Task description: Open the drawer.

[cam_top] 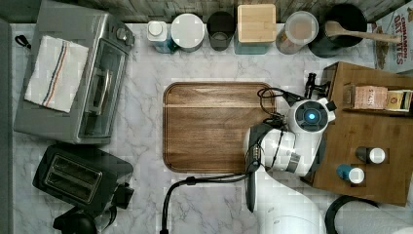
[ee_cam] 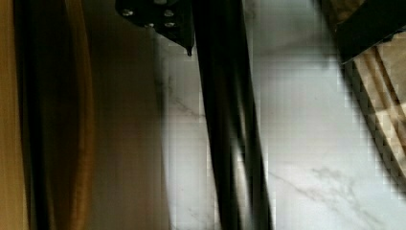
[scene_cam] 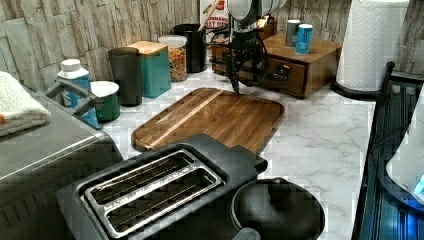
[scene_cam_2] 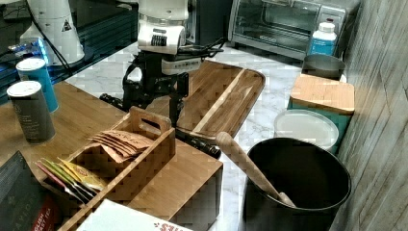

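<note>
Pincer [scene_cam_2: 156,98] hangs pointing down at front of cabinet [scene_cam_2: 86,115], fingers either side of black bar handle [ee_cam: 225,124]. Fingers spread, one each side of bar, not closed on it; wrist view shows a gap betw. pad and bar. Drawer [scene_cam: 270,70] sits in cabinet at far end of worktop [scene_cam: 320,135] in the left view, front approx. flush w/ cabinet face. Board [cam_top: 214,126] lies just beside, flat on worktop.
</note>
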You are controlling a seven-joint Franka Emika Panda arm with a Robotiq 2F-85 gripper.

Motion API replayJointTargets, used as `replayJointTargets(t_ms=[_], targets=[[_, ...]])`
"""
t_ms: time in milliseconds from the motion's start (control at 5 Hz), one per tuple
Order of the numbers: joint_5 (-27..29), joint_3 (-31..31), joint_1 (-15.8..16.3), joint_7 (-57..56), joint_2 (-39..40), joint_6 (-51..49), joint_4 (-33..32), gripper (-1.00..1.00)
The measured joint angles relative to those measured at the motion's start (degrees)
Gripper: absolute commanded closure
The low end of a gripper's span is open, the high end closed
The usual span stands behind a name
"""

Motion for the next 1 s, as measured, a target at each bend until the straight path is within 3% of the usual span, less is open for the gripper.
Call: replayJointTargets(t_ms=[200,400,600,1000], targets=[[0.9,1.3,0.2,4.4,-0.9,1.7,-1.2,-1.0],[5.7,4.0,-0.3,2.4,-1.8,3.9,-2.7,-1.0],[7.0,6.1,0.2,1.5,-2.4,3.2,-3.1,-1.0],[8.0,8.6,4.1,1.7,-2.6,2.0,-3.0,-1.0]])
